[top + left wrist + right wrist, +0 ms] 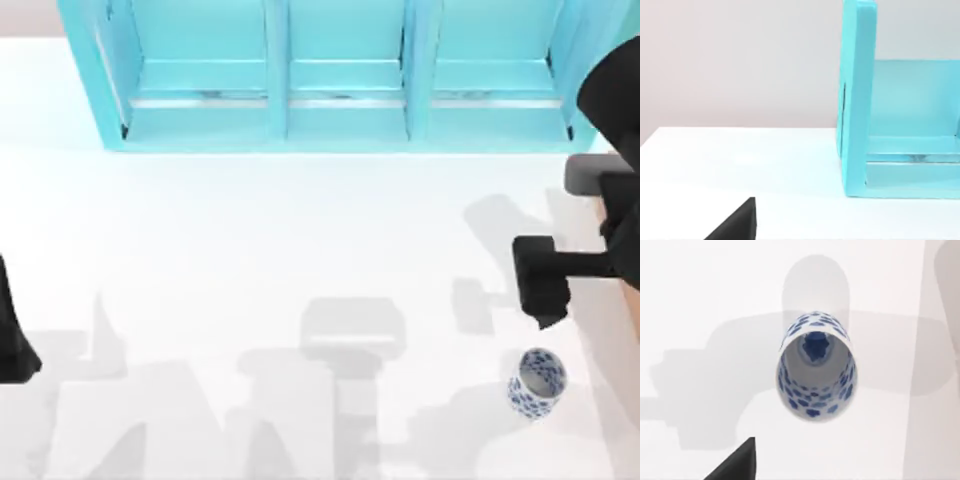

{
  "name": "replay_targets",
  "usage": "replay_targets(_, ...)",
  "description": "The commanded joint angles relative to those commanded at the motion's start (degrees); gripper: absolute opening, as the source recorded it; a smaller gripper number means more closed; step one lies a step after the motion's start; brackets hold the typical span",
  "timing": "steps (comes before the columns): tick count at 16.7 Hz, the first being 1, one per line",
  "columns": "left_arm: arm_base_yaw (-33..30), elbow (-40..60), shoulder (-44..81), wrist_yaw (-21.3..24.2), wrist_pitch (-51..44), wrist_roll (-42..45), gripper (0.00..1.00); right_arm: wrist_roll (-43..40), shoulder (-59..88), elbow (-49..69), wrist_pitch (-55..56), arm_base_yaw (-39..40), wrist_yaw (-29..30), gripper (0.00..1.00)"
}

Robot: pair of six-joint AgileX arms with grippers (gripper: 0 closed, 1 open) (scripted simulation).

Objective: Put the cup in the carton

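- The step in hand looks like the approach: the right gripper hangs above the bench, just beside the cup on the side nearer the turquoise shelf unit, and is not touching it.
- The cup stands upright on the bench, mouth up, well apart from the shelf unit and toward the top view's right. The right wrist view looks almost straight down into its opening.
- Whether the right jaws are spread or closed I cannot tell; nothing is gripped between them.
- Next move, as I judge it: bring the jaws over the cup's rim, lower, close on the wall, then lift and carry it to the carton.
- A tan strip at the top view's right edge, past the right arm, may be the carton; too little shows to be sure.
- The left arm is parked, far from the cup.
- The bench is plain white and glossy, with soft grey shadows. A pale wall stands behind.
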Motion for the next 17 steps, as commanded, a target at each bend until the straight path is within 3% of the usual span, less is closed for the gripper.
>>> replay_targets(10,0.0,0.0,0.0,0.0,0.0,0.0,1.0,0.72,3.91,1.84,-2.11,1.29,-0.09,1.0)
replay_targets(17,0.0,0.0,0.0,0.0,0.0,0.0,1.0,1.07,8.5,-9.09,14.01,1.63,-0.08,1.0)
